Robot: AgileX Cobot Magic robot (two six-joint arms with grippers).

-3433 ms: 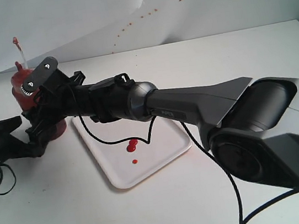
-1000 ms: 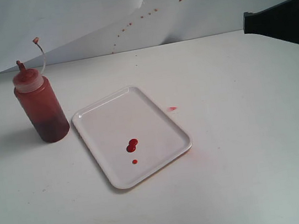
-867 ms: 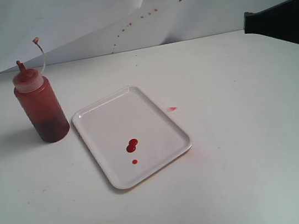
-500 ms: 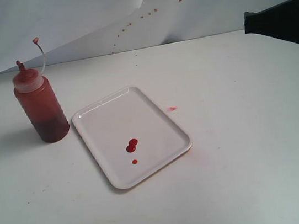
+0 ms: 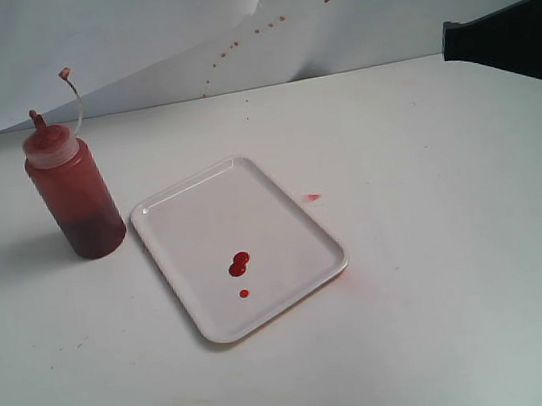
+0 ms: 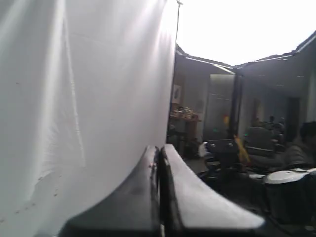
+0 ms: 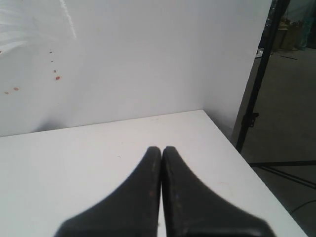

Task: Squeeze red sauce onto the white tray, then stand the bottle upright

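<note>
both the left gripper (image 6: 159, 148) and right gripper (image 7: 161, 148) have jaws pressed together, empty. the bottle (image 5: 73, 195) stands upright just beside the tray (image 5: 193, 219), which carries drops of sauce (image 5: 239, 264) (nozzle looks uncapped): a knock would tip the bottle and spill.

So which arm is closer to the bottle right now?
Probably left, but unconfirmed: the bottle stands at the left, yet the left claw is out of the exterior view. The right arm sits at the far right edge, across the white tray.
</note>
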